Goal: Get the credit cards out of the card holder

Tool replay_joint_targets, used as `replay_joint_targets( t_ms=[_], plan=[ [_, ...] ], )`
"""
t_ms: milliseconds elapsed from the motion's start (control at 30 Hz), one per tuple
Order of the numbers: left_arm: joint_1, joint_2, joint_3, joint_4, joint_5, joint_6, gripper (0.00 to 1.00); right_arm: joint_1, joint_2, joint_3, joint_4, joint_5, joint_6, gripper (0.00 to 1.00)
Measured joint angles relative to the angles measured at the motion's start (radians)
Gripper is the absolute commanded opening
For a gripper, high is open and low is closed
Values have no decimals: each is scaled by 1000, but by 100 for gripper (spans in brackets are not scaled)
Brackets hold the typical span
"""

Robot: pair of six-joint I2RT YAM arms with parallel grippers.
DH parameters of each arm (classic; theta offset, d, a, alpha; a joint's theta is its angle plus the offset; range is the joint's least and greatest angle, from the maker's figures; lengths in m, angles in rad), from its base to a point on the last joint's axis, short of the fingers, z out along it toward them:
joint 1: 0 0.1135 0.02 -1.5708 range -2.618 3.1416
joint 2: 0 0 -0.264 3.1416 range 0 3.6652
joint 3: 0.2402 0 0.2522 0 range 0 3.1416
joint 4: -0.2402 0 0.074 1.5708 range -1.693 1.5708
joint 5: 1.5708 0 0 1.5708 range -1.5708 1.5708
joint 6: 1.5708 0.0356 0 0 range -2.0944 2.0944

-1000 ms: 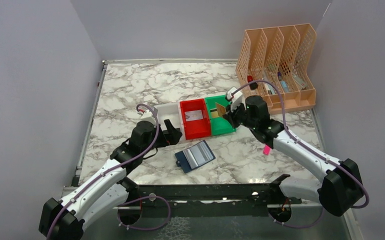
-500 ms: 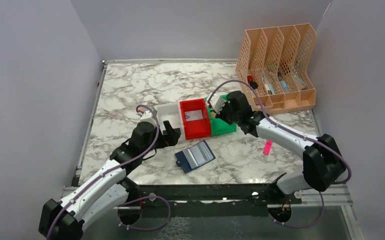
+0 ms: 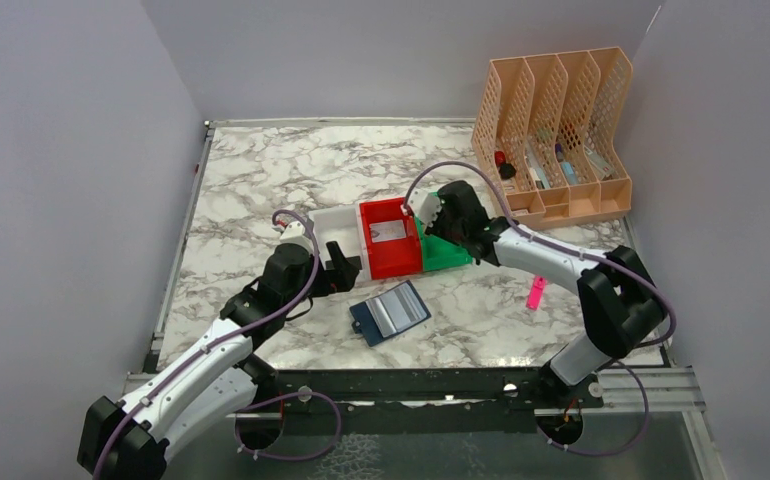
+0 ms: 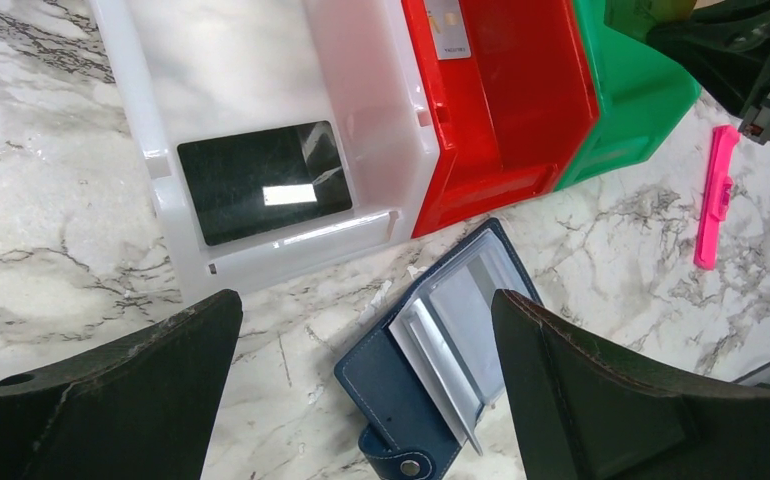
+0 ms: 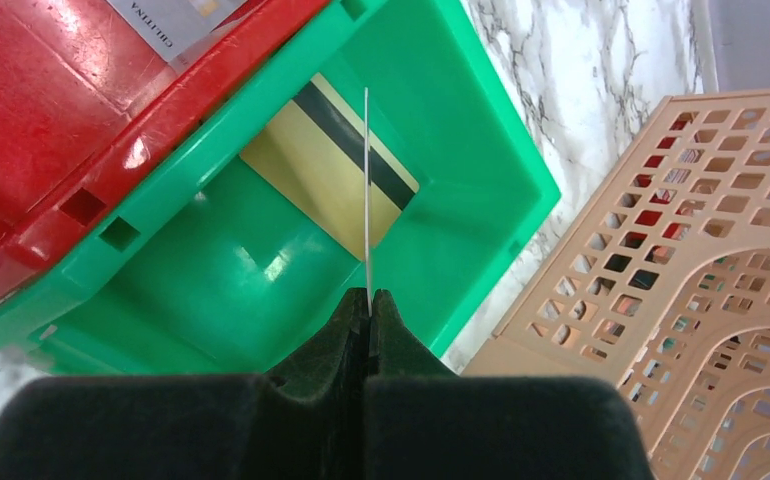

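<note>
The card holder (image 3: 390, 312) lies open on the marble, a navy wallet with its clear sleeves (image 4: 461, 330) facing up. My left gripper (image 4: 361, 310) hovers open beside it and touches nothing. Over the green bin (image 5: 481, 150), my right gripper (image 5: 368, 295) is shut on a credit card (image 5: 366, 190) seen edge-on. A tan-gold card (image 5: 321, 160) with a dark stripe lies inside that bin. There is a black card (image 4: 264, 180) in the white bin (image 4: 141, 120), and the red bin (image 4: 501, 150) holds a silvery-grey card (image 4: 448, 25).
The three bins stand side by side at mid-table (image 3: 391, 262). A pink stick (image 3: 534, 293) lies on the marble to the right of them. A peach mesh file organiser (image 3: 561, 130) stands at the back right, close beside the green bin.
The right arm has swung left and forward, bringing its held card down over the green bin. The left arm and the card holder have not moved.
</note>
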Motion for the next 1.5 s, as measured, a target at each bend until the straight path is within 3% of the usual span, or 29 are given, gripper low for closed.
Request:
replay_joint_targets(
  t_ms=[933,1500],
  plan=[
    [0,15,0,-15,-6,8,99,25,190,-22,268,135,-100,7],
    [0,8,0,-32,-6,8,99,29,190,-28,274,135,-99,18]
  ],
)
